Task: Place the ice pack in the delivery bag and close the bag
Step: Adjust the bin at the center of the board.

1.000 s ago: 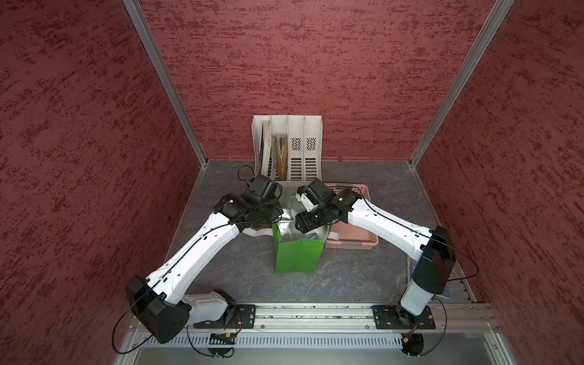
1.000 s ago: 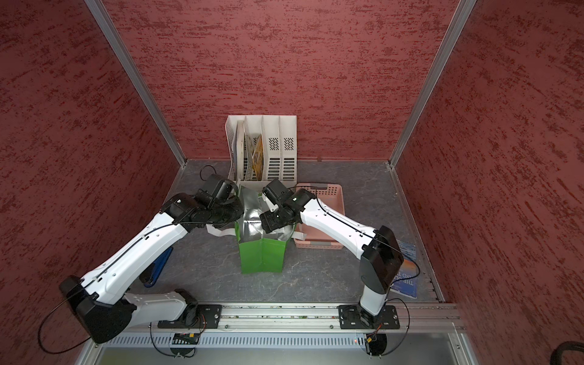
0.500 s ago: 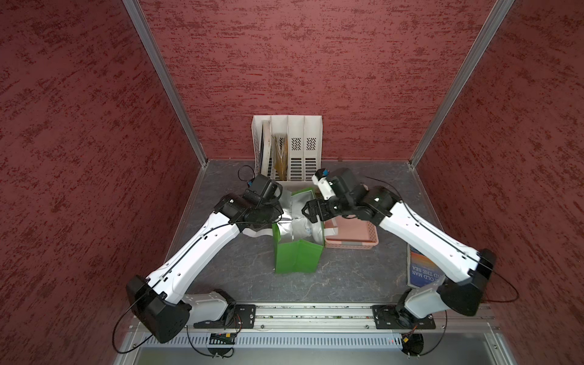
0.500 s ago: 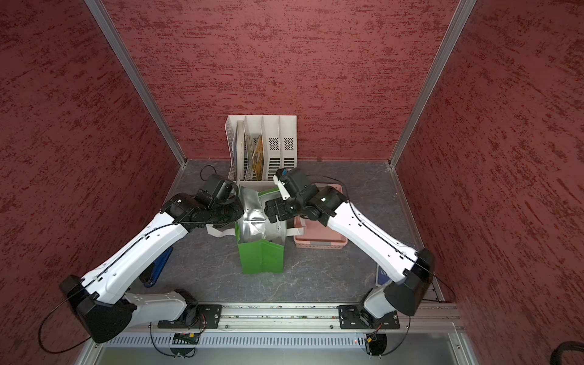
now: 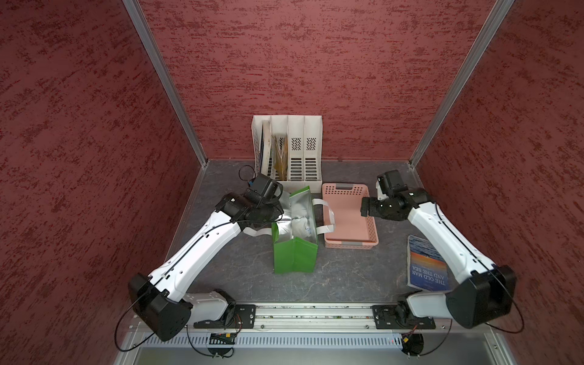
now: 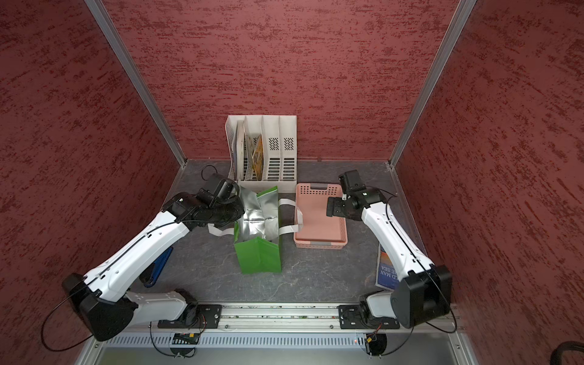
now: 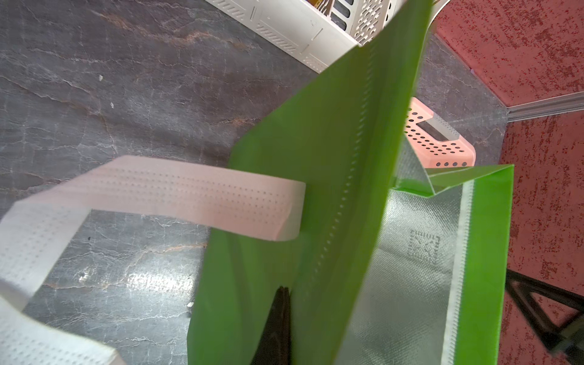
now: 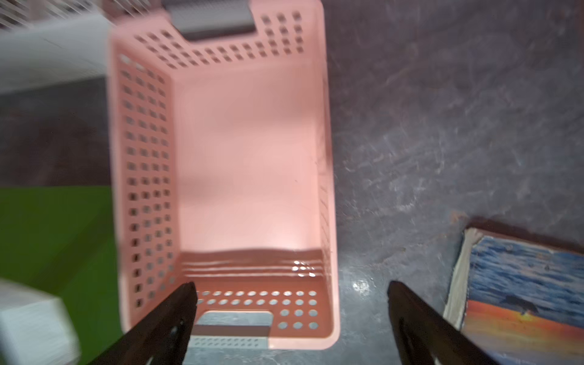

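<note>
One change: my right gripper (image 8: 290, 284) has quit the bag (image 5: 295, 257), spread and empty; left gripper (image 7: 284, 303) clamps its wall; pack (image 5: 300, 225) looks delivered.

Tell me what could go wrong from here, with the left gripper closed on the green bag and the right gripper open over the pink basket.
1. The left gripper pinches the delivery bag by its wall. Pulling away before opening could tip the bag, which looks light.
2. One white handle hangs towards the pink basket, near the open right gripper. A low sweep of that arm might snag it.
</note>
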Controlling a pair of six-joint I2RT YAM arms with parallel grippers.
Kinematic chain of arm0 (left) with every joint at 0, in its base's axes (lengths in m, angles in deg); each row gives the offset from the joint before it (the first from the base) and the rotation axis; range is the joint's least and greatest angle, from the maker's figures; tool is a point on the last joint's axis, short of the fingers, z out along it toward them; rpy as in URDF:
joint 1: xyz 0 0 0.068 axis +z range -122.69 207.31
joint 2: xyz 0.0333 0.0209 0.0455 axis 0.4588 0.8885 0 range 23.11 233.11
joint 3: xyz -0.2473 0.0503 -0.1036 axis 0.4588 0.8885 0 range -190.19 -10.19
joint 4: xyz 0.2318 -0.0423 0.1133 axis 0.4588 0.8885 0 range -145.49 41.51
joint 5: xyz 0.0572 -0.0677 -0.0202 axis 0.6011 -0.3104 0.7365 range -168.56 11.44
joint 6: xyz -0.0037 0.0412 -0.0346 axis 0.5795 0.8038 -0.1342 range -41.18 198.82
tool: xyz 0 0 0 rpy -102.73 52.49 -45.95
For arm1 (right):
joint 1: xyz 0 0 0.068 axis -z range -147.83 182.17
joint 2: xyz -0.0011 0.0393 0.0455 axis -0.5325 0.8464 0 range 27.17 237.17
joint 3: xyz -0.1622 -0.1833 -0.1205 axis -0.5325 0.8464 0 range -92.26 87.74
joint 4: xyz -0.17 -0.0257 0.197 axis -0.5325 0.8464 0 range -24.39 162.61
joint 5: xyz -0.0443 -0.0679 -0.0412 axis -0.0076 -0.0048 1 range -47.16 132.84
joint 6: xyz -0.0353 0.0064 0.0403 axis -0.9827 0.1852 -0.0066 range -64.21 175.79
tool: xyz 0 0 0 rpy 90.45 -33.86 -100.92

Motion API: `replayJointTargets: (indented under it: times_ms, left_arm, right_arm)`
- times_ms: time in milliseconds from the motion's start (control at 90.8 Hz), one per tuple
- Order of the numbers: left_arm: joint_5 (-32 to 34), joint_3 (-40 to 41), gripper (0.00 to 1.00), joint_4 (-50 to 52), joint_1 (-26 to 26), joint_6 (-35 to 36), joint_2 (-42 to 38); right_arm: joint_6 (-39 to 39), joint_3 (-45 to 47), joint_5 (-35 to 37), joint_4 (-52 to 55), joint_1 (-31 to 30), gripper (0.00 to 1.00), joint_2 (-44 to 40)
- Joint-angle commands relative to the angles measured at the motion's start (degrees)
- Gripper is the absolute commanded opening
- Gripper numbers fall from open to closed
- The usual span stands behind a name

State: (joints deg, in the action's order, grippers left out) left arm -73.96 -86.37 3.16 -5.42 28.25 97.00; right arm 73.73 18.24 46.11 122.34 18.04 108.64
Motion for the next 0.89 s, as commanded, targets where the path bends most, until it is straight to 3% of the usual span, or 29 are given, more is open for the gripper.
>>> replayJointTargets:
  times_ms: [0,143,275,595,738,881]
  left_arm:
    - [-0.4,-0.3,0.05,-0.6,0.3,1.1,-0.1]
    - [-0.5,-0.6,0.05,-0.4,0.5,1.3,-0.1]
    - [-0.5,-1.1,0.05,-0.4,0.7,1.6,-0.1]
    - [-0.7,-2.2,0.06,-0.2,1.6,2.1,-0.1]
    - [-1.1,-2.7,0.06,0.4,2.1,2.4,0.1]
    - [-1.4,-3.4,0.06,0.8,2.6,2.6,0.6]
  right_arm:
    - [-1.7,0.5,2.9,-1.5,0.9,0.97,2.6]
    - [-1.0,0.0,3.1,-4.4,1.9,0.94,9.3]
    - [-0.2,-2.8,4.4,-5.1,3.1,0.84,17.3]
    - [-2.3,-12.8,9.6,-5.7,10.1,0.31,28.0]
    - [-6.5,-17.7,10.7,-6.5,12.4,0.19,31.8]
    - [-7.4,-22.6,10.9,-6.6,14.7,0.19,36.4]
